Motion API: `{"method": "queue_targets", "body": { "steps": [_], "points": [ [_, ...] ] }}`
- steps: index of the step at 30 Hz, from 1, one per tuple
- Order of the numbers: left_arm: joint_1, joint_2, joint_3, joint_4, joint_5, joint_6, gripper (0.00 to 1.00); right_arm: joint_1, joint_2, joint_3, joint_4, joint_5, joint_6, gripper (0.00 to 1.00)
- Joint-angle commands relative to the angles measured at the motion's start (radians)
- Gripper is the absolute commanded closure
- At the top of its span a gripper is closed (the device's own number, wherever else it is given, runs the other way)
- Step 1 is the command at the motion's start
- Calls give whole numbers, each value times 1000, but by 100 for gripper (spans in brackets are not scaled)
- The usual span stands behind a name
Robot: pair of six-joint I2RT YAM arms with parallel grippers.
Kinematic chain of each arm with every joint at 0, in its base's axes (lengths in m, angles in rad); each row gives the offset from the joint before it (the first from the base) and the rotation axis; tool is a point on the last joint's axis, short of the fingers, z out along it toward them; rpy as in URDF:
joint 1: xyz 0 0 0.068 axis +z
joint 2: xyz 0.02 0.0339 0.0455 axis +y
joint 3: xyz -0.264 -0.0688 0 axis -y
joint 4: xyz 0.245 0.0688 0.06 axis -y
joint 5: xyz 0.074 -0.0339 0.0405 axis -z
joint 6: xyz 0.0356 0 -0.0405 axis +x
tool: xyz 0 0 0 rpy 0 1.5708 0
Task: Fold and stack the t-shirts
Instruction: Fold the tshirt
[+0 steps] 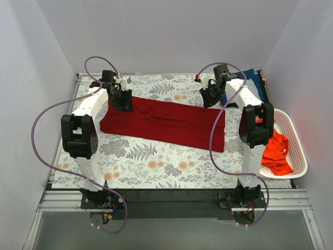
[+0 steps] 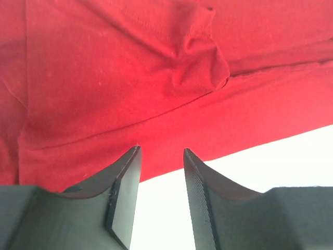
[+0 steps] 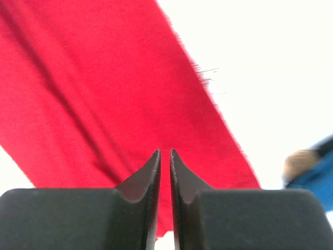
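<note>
The dark red t-shirt (image 1: 164,122) lies as a long folded band across the middle of the floral table cloth. My left gripper (image 1: 125,104) is over its far left end; in the left wrist view the gripper (image 2: 161,150) is open and empty, with the red cloth (image 2: 130,78) just beyond its tips. My right gripper (image 1: 209,100) is over the shirt's far right end; in the right wrist view the gripper (image 3: 165,152) is shut to a thin slit above the red cloth (image 3: 104,94). The navy t-shirt (image 1: 255,83) lies at the back right. The orange-red t-shirt (image 1: 276,153) sits in the basket.
A white perforated basket (image 1: 295,140) stands at the table's right edge beside the right arm. White walls close in the back and both sides. Purple cables loop from both arms. A blurred blue cloth edge (image 3: 320,174) shows at the right of the right wrist view.
</note>
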Motion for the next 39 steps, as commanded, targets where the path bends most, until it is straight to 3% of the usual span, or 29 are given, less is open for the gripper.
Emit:
{"method": "queue_targets", "body": {
  "steps": [1,9,13,17,19,20,21,22,23,25,27,28,31,39],
  "points": [
    [-8,-14,-74,2,-47,-24,63,-8,61,57,-18,76,-60,83],
    [-6,75,-94,-24,-125,-47,69,-8,161,71,-16,137,-136,94],
    [-6,117,-80,-23,-159,-41,72,-8,132,-20,-16,122,-148,96],
    [-6,248,-21,34,-159,18,73,9,29,-261,-16,88,-140,99],
    [-6,355,160,13,-169,61,73,27,-25,-362,-19,59,-137,99],
    [-6,485,252,-13,-176,75,74,40,-90,-423,-21,50,-139,99],
    [-5,549,494,-68,-174,83,74,75,-129,-524,-24,18,-133,99],
    [-5,605,610,-99,-159,103,74,96,-166,-575,-44,-19,-133,99],
    [-5,712,748,-142,-118,115,71,142,-242,-638,-65,-71,-133,98],
    [-6,750,957,-135,-99,130,65,188,-304,-667,-119,-254,-130,91],
    [-6,636,888,9,-72,138,55,224,-368,-638,-130,-362,-116,85],
    [-6,573,707,75,-65,140,52,224,-379,-620,-128,-372,-98,83],
    [-6,366,480,287,-47,141,44,216,-369,-525,-128,-349,-87,82],
    [-11,224,279,177,4,-18,45,219,-171,-292,-82,-351,-42,82]
  ]
}}
